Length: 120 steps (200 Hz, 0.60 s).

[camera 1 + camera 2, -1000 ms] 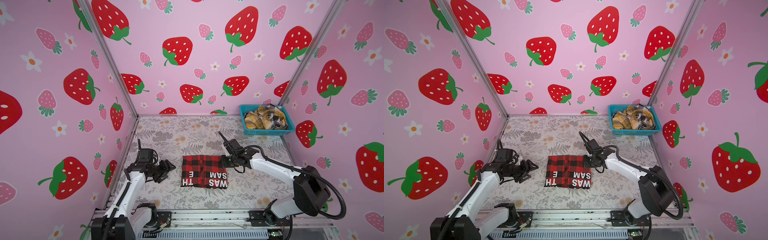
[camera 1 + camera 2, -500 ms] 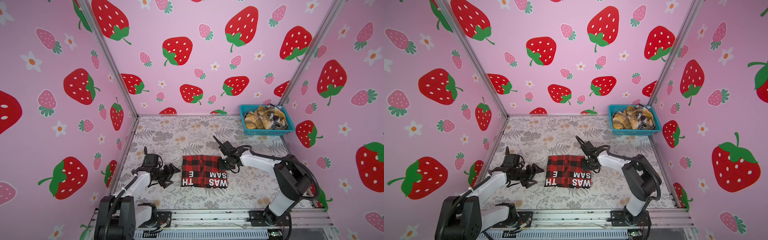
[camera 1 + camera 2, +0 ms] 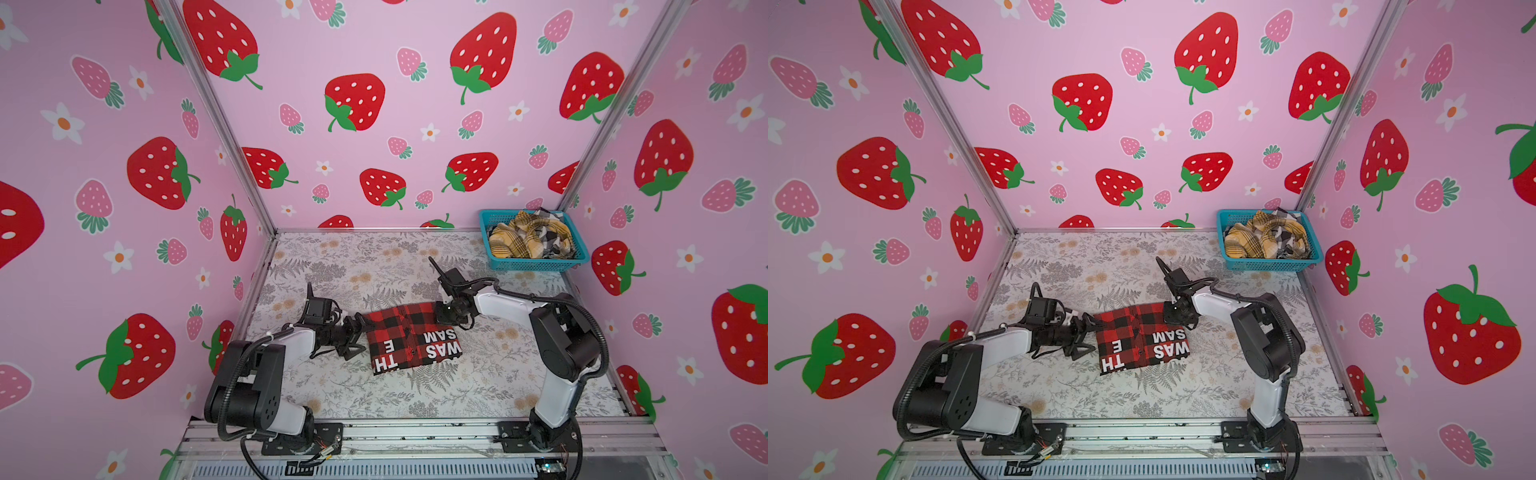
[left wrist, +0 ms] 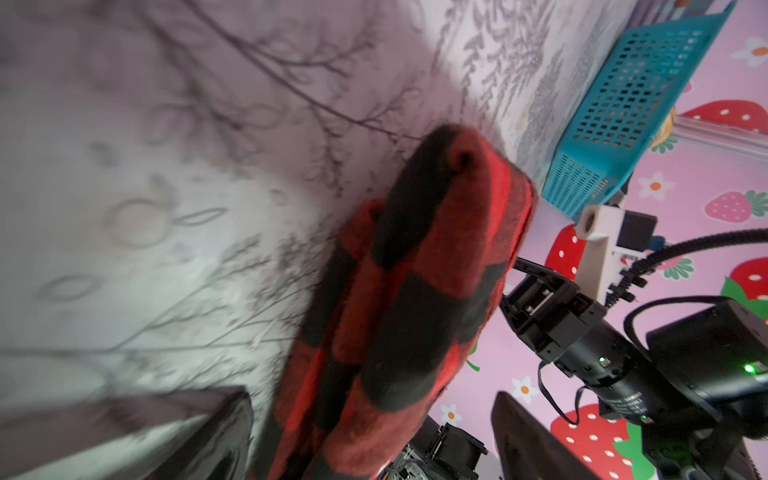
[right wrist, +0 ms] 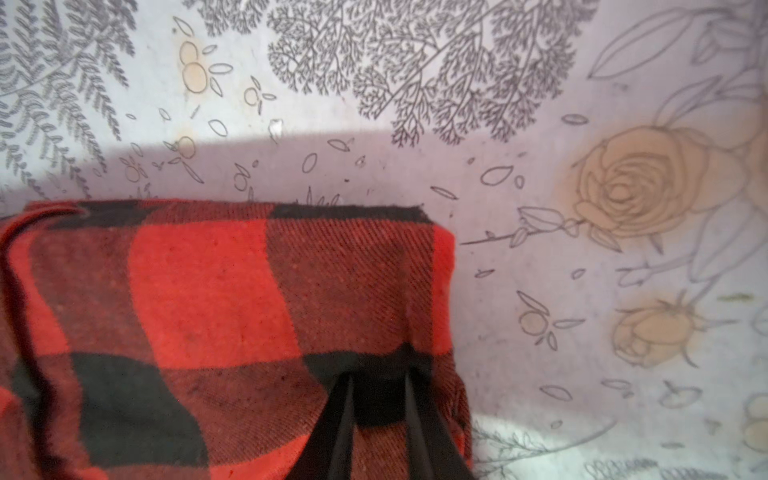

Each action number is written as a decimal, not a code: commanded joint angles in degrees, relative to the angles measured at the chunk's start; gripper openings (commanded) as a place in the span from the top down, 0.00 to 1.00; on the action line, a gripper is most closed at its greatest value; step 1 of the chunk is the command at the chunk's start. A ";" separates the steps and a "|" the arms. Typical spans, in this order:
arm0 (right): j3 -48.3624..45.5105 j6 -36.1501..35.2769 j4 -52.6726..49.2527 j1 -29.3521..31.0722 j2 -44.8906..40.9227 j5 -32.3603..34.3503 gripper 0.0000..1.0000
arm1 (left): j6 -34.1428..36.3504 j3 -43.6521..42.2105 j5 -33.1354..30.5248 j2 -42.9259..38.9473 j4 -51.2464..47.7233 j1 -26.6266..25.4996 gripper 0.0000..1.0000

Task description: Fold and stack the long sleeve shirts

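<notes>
A folded red-and-black checked flannel shirt (image 3: pixel 409 336) with white lettering lies on the floral table (image 3: pixel 374 266). Your left gripper (image 3: pixel 356 338) sits at its left edge, jaws wide apart; your right gripper (image 5: pixel 379 382) is pinched onto its far right corner.

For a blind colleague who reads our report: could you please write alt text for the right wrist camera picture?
A folded red-and-black checked shirt lies on a pale table cover printed with ferns and roses. The right gripper, seen close, pinches the cloth near one corner of the shirt.
</notes>
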 commanded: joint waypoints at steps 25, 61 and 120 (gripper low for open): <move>-0.83 -0.49 -1.32 -0.54 2.90 0.46 0.76 | 0.34 0.75 -7.65 5.46 -3.15 -3.02 0.06; -0.23 -0.65 -1.28 -0.51 3.75 0.29 0.76 | 1.56 2.58 -8.16 6.76 -8.71 -3.04 0.06; -0.47 -0.92 -0.25 -0.69 3.35 -1.02 0.76 | 5.05 -0.24 -16.12 -6.85 -26.15 -5.10 0.02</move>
